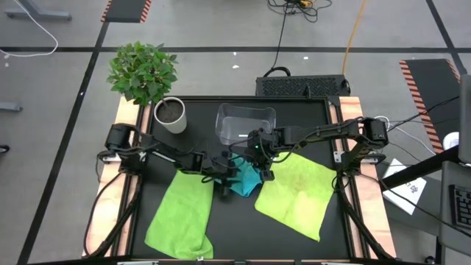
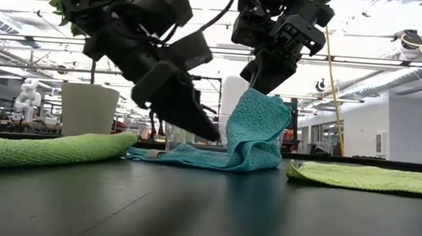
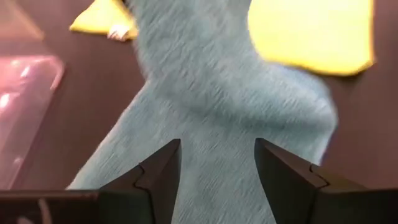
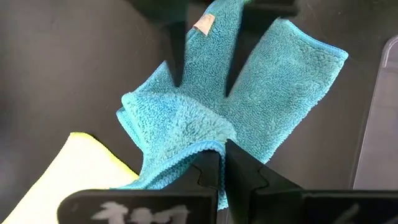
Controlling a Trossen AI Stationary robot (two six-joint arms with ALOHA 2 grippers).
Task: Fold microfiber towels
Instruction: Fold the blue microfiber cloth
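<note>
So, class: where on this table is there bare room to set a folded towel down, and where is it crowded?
Bare black table shows between the left lime-green towel and the right lime-green towel, toward the near edge. The middle is crowded: the left gripper and right gripper meet over the turquoise towel, beside the clear bin and plant pot.

Both arms reach inward to mid-counter. The left gripper (image 3: pixel 217 180) has fingers parted; the right gripper (image 4: pixel 222 163) has fingers pinched closed.
</note>
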